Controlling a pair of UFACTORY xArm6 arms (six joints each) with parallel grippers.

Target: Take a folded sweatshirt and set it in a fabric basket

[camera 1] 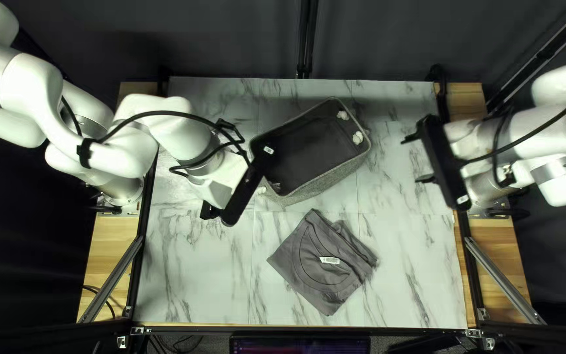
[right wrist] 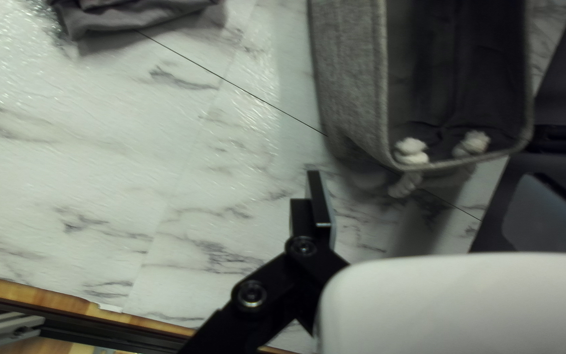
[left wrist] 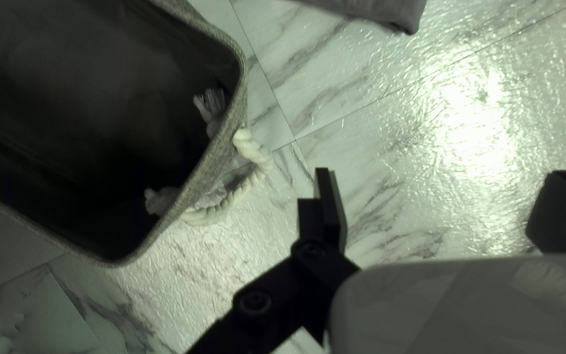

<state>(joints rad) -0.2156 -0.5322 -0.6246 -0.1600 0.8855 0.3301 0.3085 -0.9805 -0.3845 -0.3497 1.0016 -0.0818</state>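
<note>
Your basket (camera 1: 319,185) stands open, rope knots (camera 1: 358,137) inside both ends; its dark bottom is hard to make out. Your left gripper (camera 1: 242,190) hovers beside its rope handle (left wrist: 254,147), fingers spread apart; your right gripper (camera 1: 415,159), also spread, hangs past its other end. Your sweatshirt (camera 1: 306,272) lies folded on the surface (camera 1: 194,275), ahead of both grippers, touching neither.

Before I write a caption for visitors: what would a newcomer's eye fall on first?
Probably the grey fabric basket, slanted across the far half of the table, dark inside. Next, the folded sweatshirt nearer the front, its white label standing out. Then the left end effector by the basket's left end and the right end effector at the table's right, both open.
</note>
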